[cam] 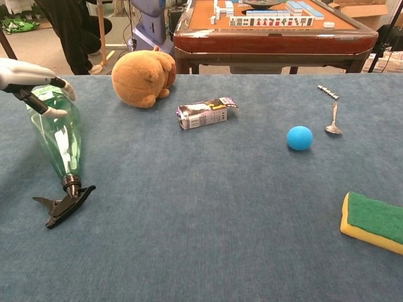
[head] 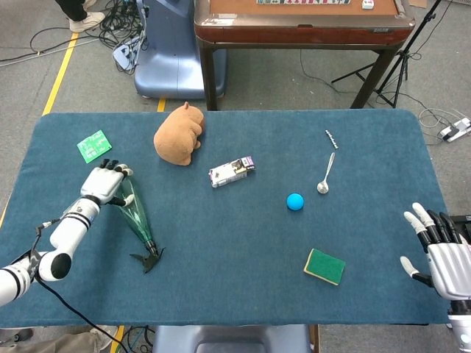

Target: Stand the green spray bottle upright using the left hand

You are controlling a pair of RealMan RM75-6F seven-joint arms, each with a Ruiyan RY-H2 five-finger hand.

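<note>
My left robot hand (head: 105,183) grips the base of the green spray bottle (cam: 58,135), which lies on its side near the bench's (head: 243,250) left edge, long axis nearly level, far from my idle right.

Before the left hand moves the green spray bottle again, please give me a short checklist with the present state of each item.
1. Left hand holds the green spray bottle at its base: ok.
2. Bottle upright on its base: not ok; black trigger head rests on the table, bottle lying on its side.
3. Plush toy apart from bottle: ok.
4. Firmness of grip: cannot tell.
5. Right hand away, open: ok.
</note>
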